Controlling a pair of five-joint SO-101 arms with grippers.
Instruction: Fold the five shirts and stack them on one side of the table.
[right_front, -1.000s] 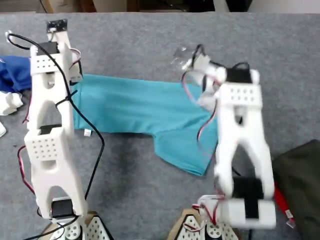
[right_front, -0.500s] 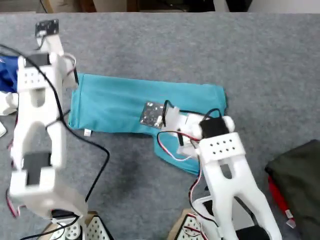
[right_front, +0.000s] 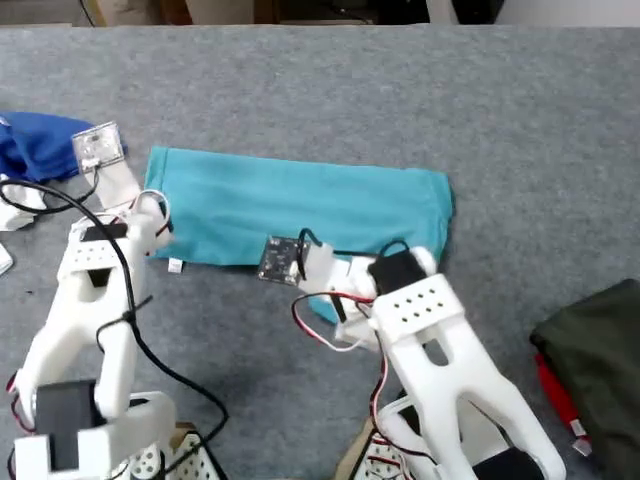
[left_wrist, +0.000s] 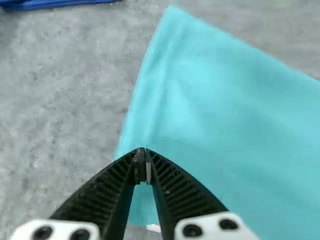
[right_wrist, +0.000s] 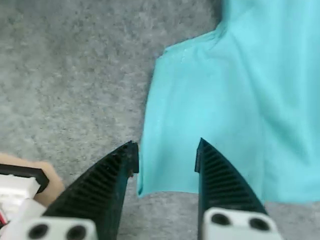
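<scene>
- A teal shirt (right_front: 300, 205) lies flat on the grey worktop (right_front: 420, 90), folded into a long band that runs across the middle of the frame from left to just right of centre.
- One sleeve (right_wrist: 200, 120) sticks out from the band's lower edge, below centre, and it's partly covered by the right arm.
- The right gripper (right_wrist: 166, 150) is released, its two black jaws spread wide. They sit either side of the sleeve's free corner, one over cloth and the other over bare worktop just beside the hem.
- The left gripper (left_wrist: 141, 165) is clenched, tips meeting right at the shirt's left edge, lower left of the band. From here I can't tell whether any cloth is caught between them.
- A small white label (right_front: 176, 265) pokes out beneath the shirt's lower left corner, near the left arm.
- A blue shirt (right_front: 45, 145) is bunched up at the upper left, well apart from the teal one.
- A dark green garment (right_front: 595, 335) sits at the right edge of the frame, with something red (right_front: 555, 395) showing at its lower side.
</scene>
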